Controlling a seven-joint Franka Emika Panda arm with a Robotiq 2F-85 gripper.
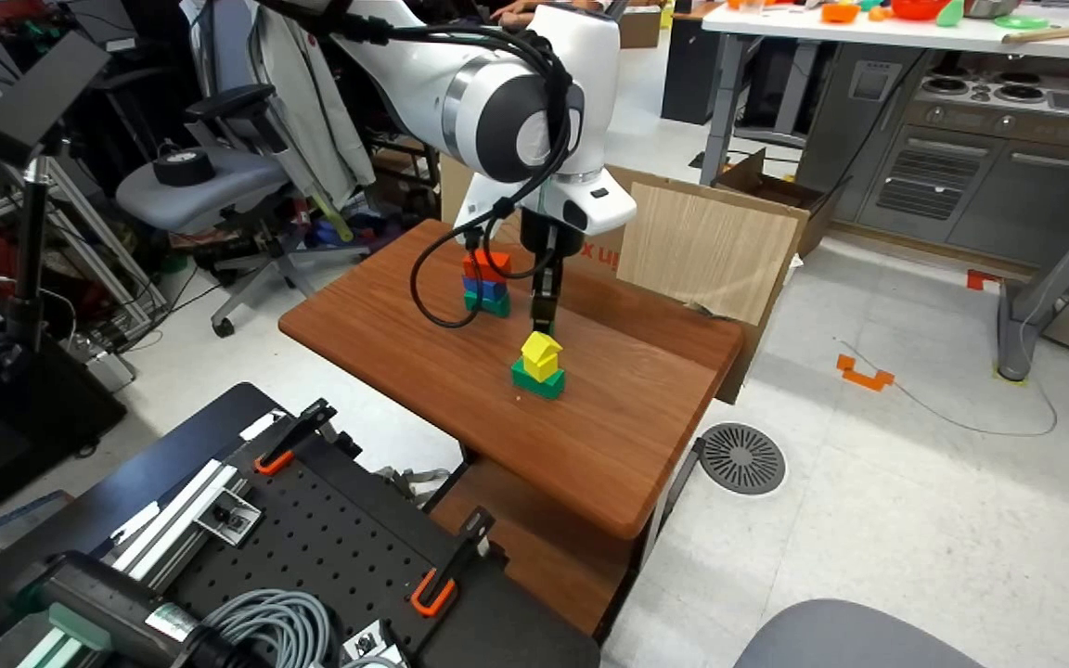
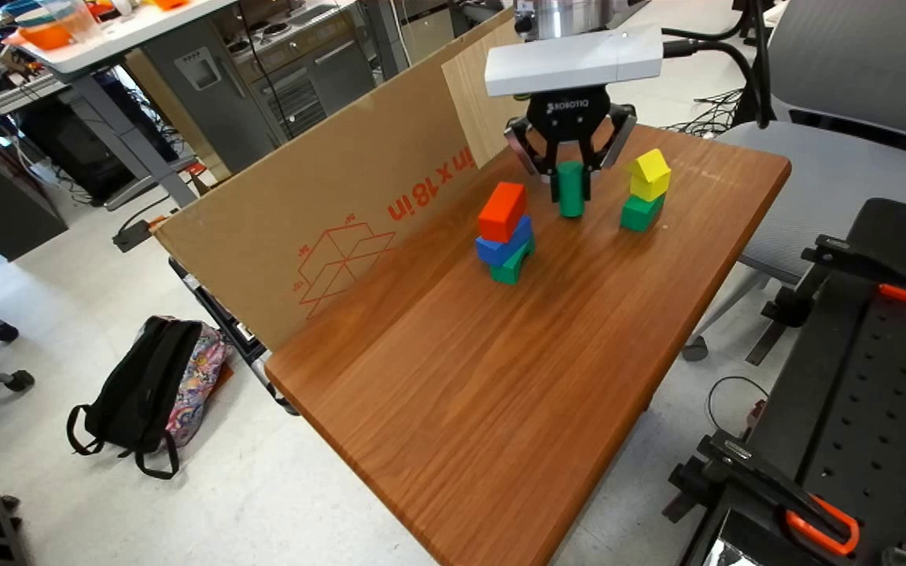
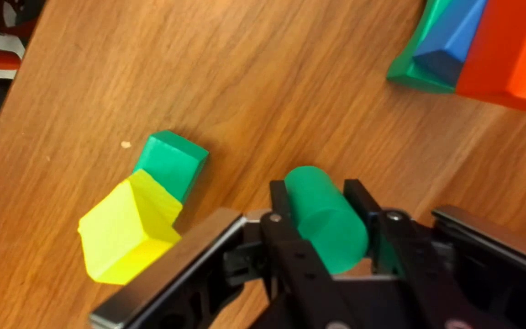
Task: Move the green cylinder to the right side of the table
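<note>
And the Robotiq gripper [image 2: 571, 196] has the green cylinder [image 3: 327, 219] — fingers [image 3: 279, 196] drawn in close on both sides, parted only by the width of the piece they pinch. It stands upright between them, its base down near the reddish-brown table [image 2: 461, 393]; touching or just above, I can't tell.

Two towers flank it, each apart from it. In an exterior view, one has a red block [image 2: 502, 211] atop a blue block [image 2: 506, 250], and that sits on a green arch block [image 2: 506, 273]. The other has a yellow roof-shaped block [image 2: 650, 167] over a yellow cube-like block [image 2: 648, 187], with a green rectangular block [image 2: 640, 214] at the bottom.

The white Panda arm [image 1: 497, 111] reaches in from above, black cables [image 1: 553, 79] looping alongside — and from this angle the cylinder is mostly hidden behind the yellow roof. Along one long edge of the table stands a cardboard sheet [image 2: 303, 212] printed in red, a pale wood-grain panel [image 1: 701, 250] against it.
</note>
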